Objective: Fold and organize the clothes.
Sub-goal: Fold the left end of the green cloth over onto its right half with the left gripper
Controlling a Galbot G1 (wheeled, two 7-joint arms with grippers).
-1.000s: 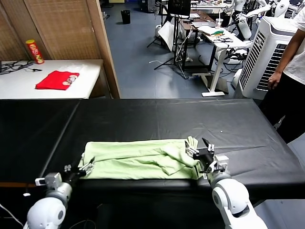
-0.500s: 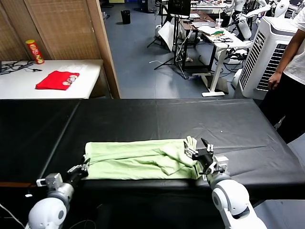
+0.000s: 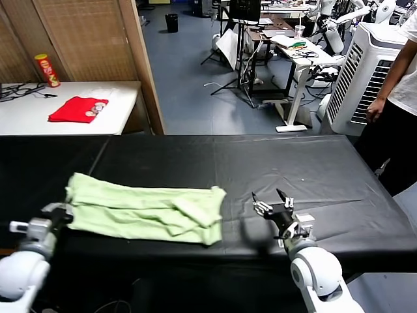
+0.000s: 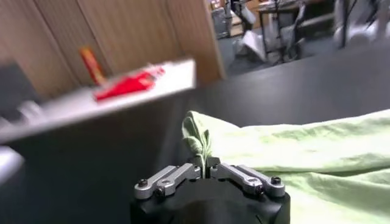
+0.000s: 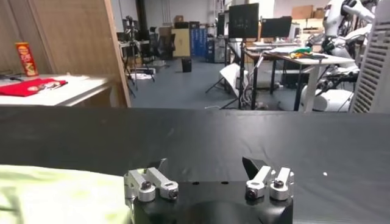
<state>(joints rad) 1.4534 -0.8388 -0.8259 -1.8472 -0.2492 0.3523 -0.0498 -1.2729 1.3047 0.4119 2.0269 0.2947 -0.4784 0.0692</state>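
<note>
Left end effector (image 4: pixel 206 172) clamped on the pale green shirt's (image 3: pixel 140 212) edge, apparently a corner. Right end effector (image 3: pixel 272 203) fingers apart, empty, just beside shirt on black worktop (image 3: pixel 273 160).

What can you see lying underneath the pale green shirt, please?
The shirt lies folded lengthwise on the black table cover, which shows all round it. The left end effector pinches its left corner. Whatever sits between the folded layers is covered.

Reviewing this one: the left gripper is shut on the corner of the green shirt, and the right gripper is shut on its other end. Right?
Not quite. The left gripper is shut on the green shirt, but the right gripper holds nothing: its jaws are open, apart from the cloth, over the black table. The head view and the right wrist view show it.
</note>
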